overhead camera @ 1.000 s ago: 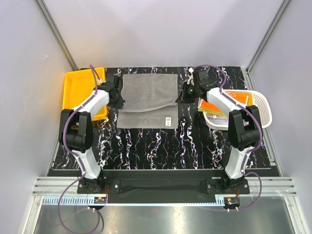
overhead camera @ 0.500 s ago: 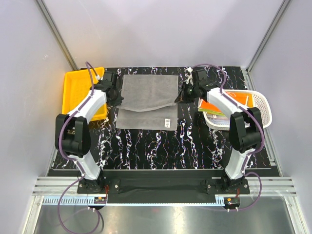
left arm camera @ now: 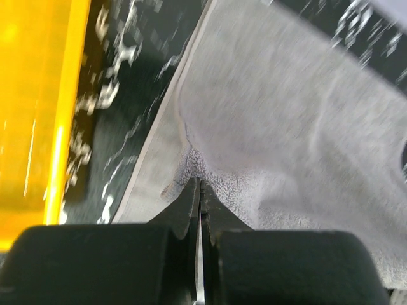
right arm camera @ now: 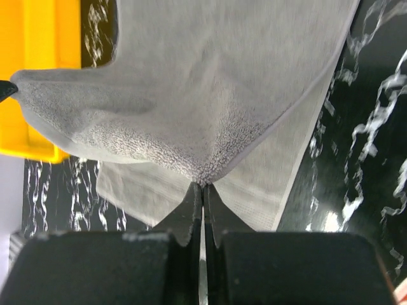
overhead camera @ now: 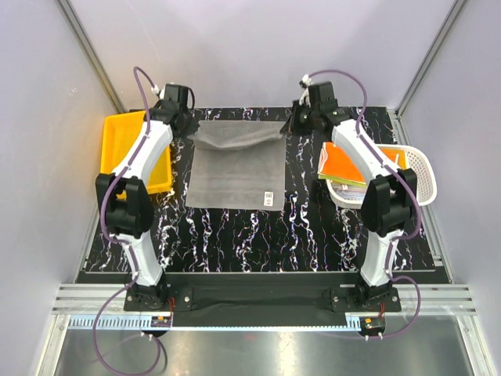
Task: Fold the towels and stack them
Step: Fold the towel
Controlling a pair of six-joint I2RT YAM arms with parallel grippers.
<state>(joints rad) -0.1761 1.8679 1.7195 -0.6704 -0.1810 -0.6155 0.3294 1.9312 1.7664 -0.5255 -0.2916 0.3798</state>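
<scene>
**Grey towel's upper layer pinched at both near corners**

At the upper left of the top view, beside the yellow bin (overhead camera: 117,157), the left gripper (overhead camera: 188,130) was clamped on one near corner of the grey towel's upper layer. The towel was spread at centre with the near edge of its upper layer raised, presumably so that it stayed level for folding. At upper right, above the white basket (overhead camera: 421,178), the right gripper (overhead camera: 292,125) was clamped on the other corner.

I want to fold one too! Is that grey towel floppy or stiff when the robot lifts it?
Probably floppy: the grey towel sags in a curve between the left gripper and right gripper pinching its corners. Likely light, since tiny pinches hold it up. Its fuzzy loops probably keep it from slipping.
</scene>
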